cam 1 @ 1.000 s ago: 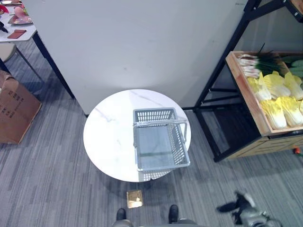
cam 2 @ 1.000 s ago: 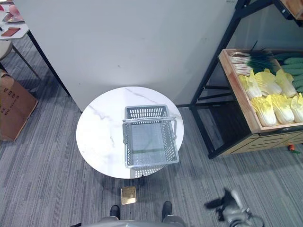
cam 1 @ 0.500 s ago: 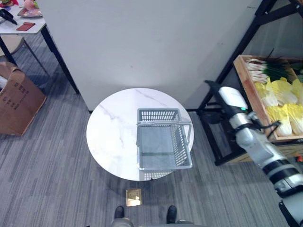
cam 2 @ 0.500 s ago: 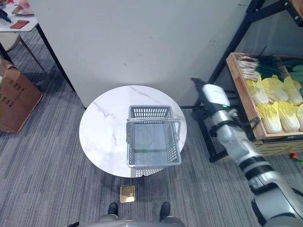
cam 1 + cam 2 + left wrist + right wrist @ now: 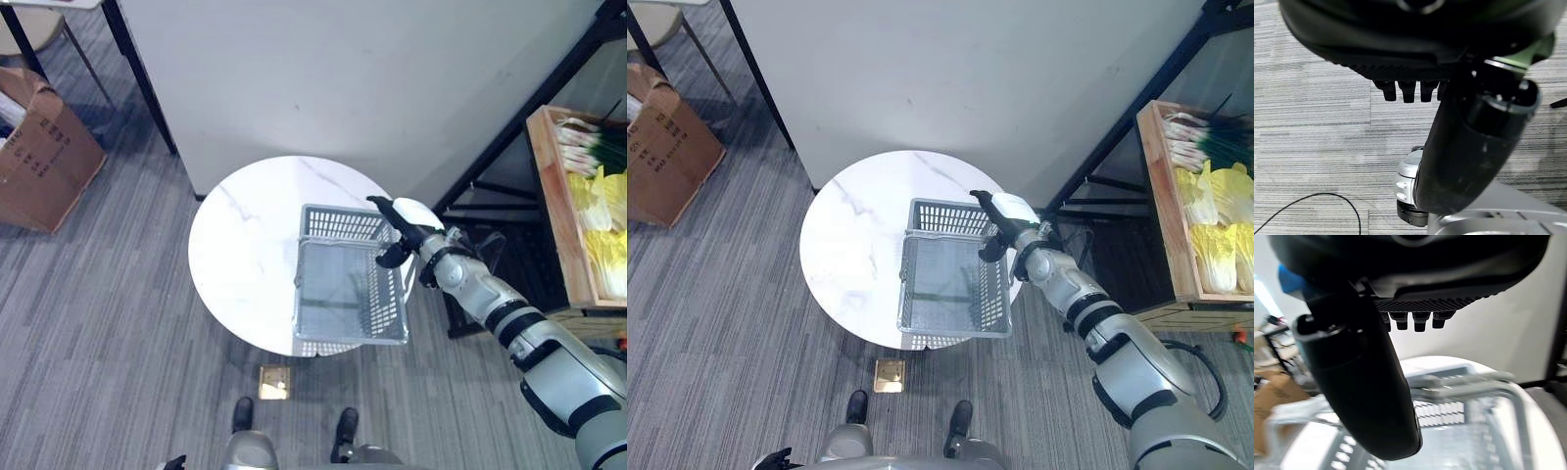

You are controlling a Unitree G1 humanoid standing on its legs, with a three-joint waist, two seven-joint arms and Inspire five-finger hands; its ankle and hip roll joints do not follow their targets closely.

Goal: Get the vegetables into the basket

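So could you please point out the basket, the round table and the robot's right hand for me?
basket [image 5: 397,299]: left eye view, on its right side wall.
round table [image 5: 240,250]: left eye view, on the bare marble top left of the basket.
right hand [image 5: 1004,217]: right eye view, on the back of the hand.

Right hand [image 5: 404,231] swung in from beside the shelf to above the basket's [image 5: 348,311] far right rim, over the table [image 5: 240,255], fingers straight, right arm stretched further left across the scene, camera view shifted, basket itself unmoved
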